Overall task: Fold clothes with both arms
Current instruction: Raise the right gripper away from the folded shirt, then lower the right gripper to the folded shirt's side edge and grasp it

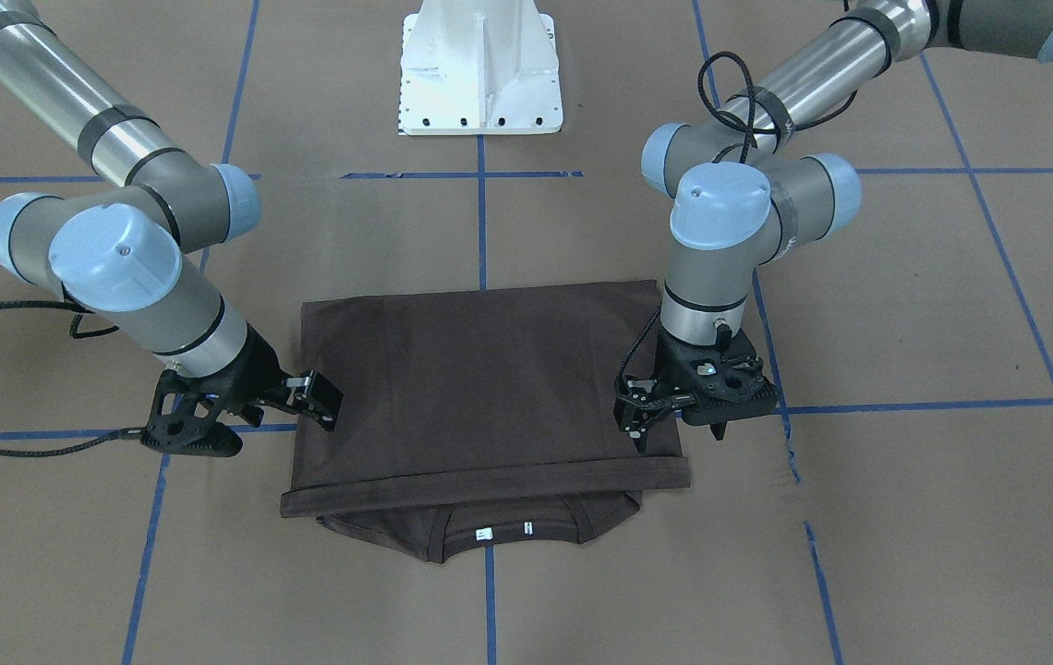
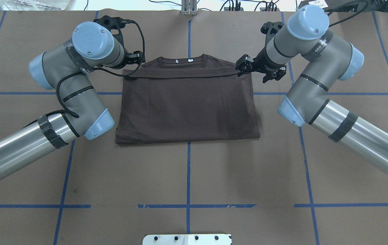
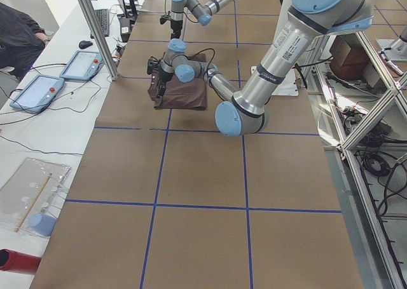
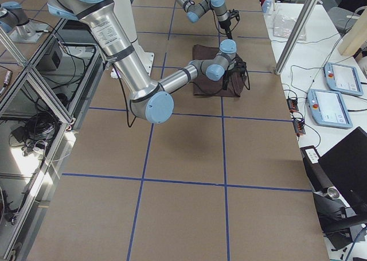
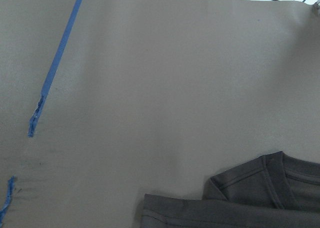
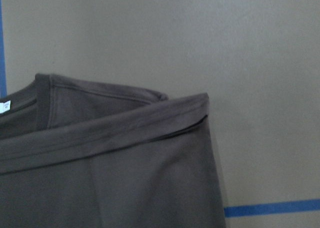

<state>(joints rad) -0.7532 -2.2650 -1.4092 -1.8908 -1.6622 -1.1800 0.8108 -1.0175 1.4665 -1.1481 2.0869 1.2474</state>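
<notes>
The dark brown T-shirt [image 1: 480, 388] lies flat on the brown table, folded once, so its hem lies across the chest just short of the collar [image 1: 490, 540] with its white labels. At the hem corner on that view's right, my left gripper [image 1: 679, 434] stands open, one finger over the cloth and one beyond the edge. The opposite hem corner has my right gripper [image 1: 272, 432], open, with one finger [image 1: 319, 397] over the shirt. In the overhead view the shirt [image 2: 187, 105] sits between both wrists. Each wrist view shows a hem corner [image 6: 125, 163], part of the collar and table.
The white bolted pedestal [image 1: 480, 83] stands at the robot's side of the table. Blue tape lines [image 2: 188, 177] grid the brown surface. Tablets [image 3: 38, 92] and cables lie on a side bench, where a person [image 3: 19, 28] sits.
</notes>
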